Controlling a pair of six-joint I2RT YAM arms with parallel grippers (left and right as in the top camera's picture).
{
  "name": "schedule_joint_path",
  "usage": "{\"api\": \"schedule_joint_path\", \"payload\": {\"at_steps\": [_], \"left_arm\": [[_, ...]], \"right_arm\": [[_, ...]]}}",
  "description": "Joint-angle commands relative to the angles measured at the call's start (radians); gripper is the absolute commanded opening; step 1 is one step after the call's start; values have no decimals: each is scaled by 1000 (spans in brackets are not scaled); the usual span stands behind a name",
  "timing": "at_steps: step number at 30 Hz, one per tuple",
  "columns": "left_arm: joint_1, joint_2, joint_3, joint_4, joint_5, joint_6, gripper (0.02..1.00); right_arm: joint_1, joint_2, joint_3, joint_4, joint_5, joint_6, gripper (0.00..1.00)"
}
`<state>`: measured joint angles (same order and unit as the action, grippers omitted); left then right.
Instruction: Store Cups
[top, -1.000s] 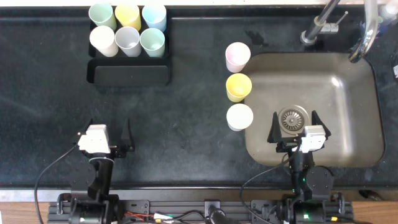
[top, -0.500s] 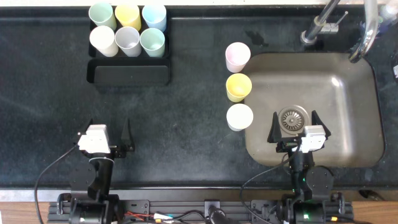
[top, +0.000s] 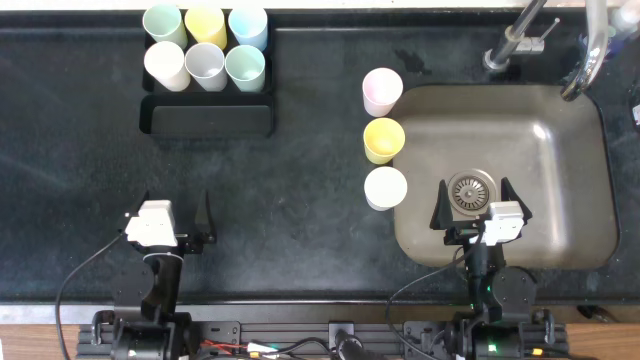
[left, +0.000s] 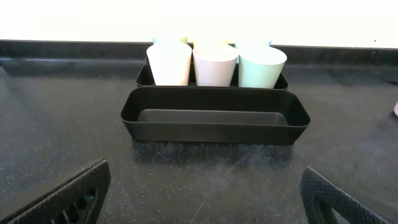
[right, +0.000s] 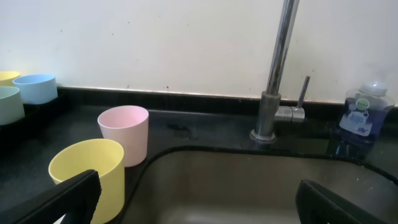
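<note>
Overhead camera looks straight down at the worktop (top: 300, 190); left wrist camera, low, faces the tray (left: 214, 129); right faces the faucet (right: 278, 68).

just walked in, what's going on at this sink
Nothing is being held right now. The left claw and right claw are both open and empty, low near the counter's front edge. A pink cup, yellow cup and white cup stand in a line beside the sink. Six cups stand at the back left, behind an empty black tray.

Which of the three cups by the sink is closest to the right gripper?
The white cup, at the row's end beside the right gripper; the yellow cup and pink cup stand farther off along the sink.
</note>
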<state>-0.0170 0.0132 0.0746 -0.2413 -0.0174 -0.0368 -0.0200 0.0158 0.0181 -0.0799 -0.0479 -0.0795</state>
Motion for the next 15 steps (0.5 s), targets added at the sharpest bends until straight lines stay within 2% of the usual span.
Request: {"api": "schedule_joint_path", "payload": {"at_steps": [1, 7, 12, 15], "left_arm": [[11, 15, 2, -7, 24, -109, 1000], [11, 150, 2, 53, 32, -319, 1000], [11, 321, 22, 252, 80, -341, 1000], [10, 412, 84, 275, 85, -365, 1000]], "right_arm": [[-6, -12, -13, 5, 0, -3, 998], [-6, -12, -13, 5, 0, -3, 993], [-6, -12, -13, 5, 0, -3, 996], [-6, -12, -13, 5, 0, -3, 996]]}}
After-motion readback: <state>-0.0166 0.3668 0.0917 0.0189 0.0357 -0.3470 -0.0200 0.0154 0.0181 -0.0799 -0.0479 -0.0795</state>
